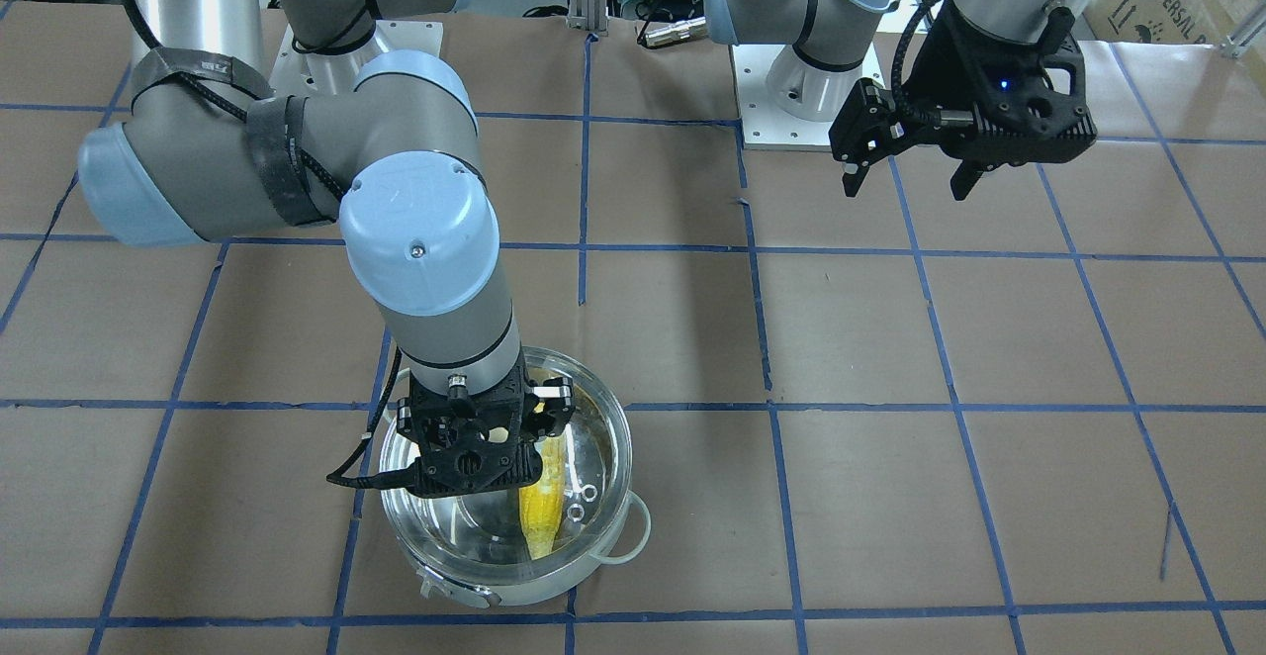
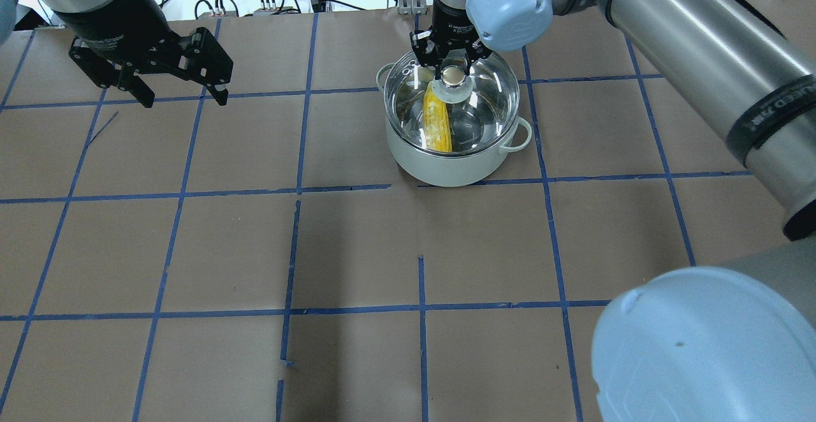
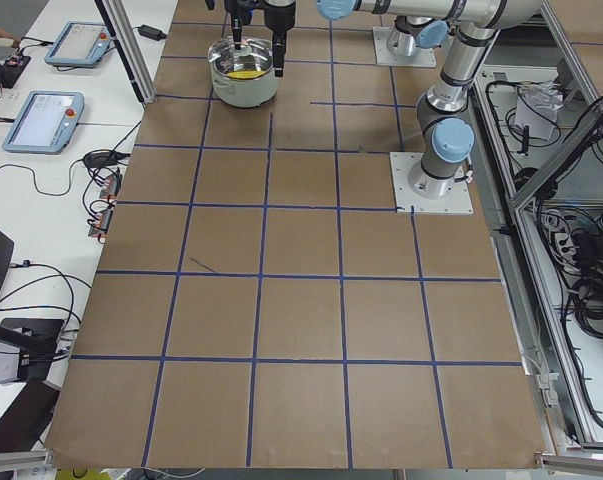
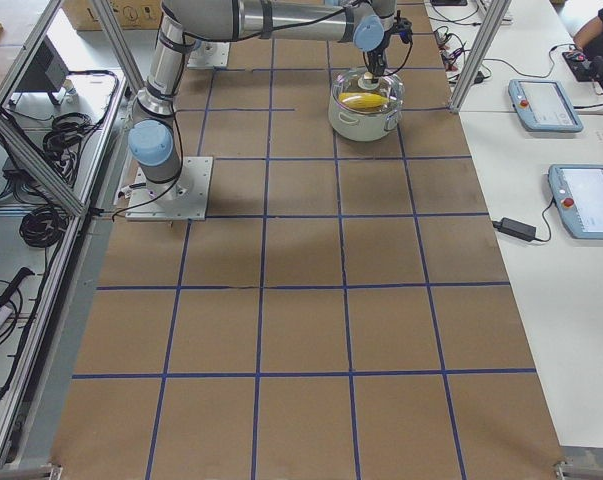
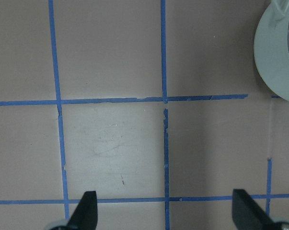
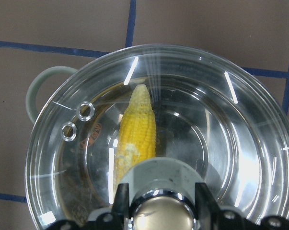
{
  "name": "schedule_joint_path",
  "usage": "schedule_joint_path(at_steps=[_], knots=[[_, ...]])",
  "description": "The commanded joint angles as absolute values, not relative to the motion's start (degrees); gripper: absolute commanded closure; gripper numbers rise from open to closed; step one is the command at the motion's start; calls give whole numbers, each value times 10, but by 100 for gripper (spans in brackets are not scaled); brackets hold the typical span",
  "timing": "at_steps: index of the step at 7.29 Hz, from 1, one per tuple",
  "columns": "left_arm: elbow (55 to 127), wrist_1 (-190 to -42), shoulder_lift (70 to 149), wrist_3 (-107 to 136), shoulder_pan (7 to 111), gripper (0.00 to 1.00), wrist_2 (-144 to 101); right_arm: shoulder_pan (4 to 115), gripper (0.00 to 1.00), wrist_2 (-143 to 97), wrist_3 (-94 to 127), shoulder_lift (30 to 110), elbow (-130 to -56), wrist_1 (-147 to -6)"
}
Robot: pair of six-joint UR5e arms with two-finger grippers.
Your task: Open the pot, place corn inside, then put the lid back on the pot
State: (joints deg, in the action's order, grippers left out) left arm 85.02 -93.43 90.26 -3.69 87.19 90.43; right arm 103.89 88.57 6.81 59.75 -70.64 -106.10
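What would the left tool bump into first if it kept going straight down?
Most likely the table with its brown paper. The open left tool points down at it, and the pot sits off to one side.

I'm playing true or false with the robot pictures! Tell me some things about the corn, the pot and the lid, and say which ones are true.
1. The corn is inside the pot. True.
2. The lid lies on the table beside the pot. False: it sits over the pot, and the right gripper is closed on its knob.
3. You can see the corn through the lid. True.
4. The left gripper is holding something. False: it is open and empty, above the bare table, away from the pot.
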Motion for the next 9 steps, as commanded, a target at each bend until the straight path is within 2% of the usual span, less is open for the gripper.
schedule_joint_path(at_steps=[1,4,6,9], knots=[[850,-934,903,-37,872,0,904,1039,56,882,68,597,-708,-1060],[852,-934,903,-37,872,0,904,1034,56,882,66,597,-708,-1048],[852,-934,903,-37,872,0,904,1034,36,882,64,598,-704,-1050],[851,-934,903,-37,872,0,904,1034,35,882,64,596,-699,-1050]])
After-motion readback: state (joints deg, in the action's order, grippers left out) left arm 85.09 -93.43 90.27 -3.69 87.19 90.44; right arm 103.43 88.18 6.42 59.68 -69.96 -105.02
